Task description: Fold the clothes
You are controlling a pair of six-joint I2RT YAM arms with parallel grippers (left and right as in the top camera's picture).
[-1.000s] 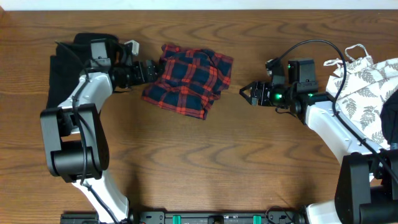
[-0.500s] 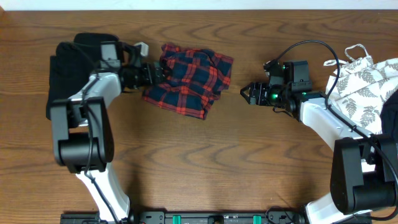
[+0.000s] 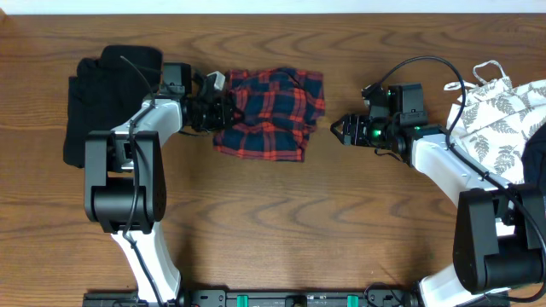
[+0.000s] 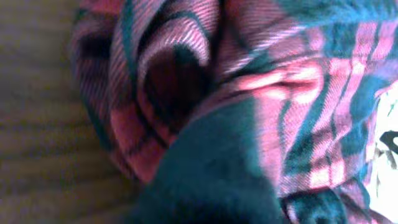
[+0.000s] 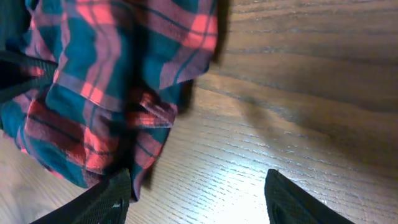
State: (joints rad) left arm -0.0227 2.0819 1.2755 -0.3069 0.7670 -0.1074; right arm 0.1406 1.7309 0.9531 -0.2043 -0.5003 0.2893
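The soft red-and-navy plaid shirt is lying in a rumpled heap at the far middle of the brown wood-grain table, its woven cloth bunching into thick, rounded folds. The left gripper is pushing into the heap's left edge, probably because that edge offers a fold to pinch and pull out flat. In the left wrist view ribbed plaid weave is filling almost the whole picture, with a blurred dark shape at the bottom. Whether this claw is clamping cloth or only nosing into it, I cannot tell.

The right gripper is hovering just right of the shirt, apart from it. Its claw is spreading wide, with only bare, brightly lit wood between its two dark tips. It is likely waiting there to take the opposite hem, so that the two arms can stretch the garment between them.

A matte black fabric garment is sitting at the far left beside the left arm. A white leaf-print garment with grey fronds is lying at the right edge, next to the right arm. Both are seemingly being kept out of the working area.

Being limp cloth, the shirt is likely to sag and slide rather than hold a shape, so the folding is barely beginning; the heap needs spreading first.
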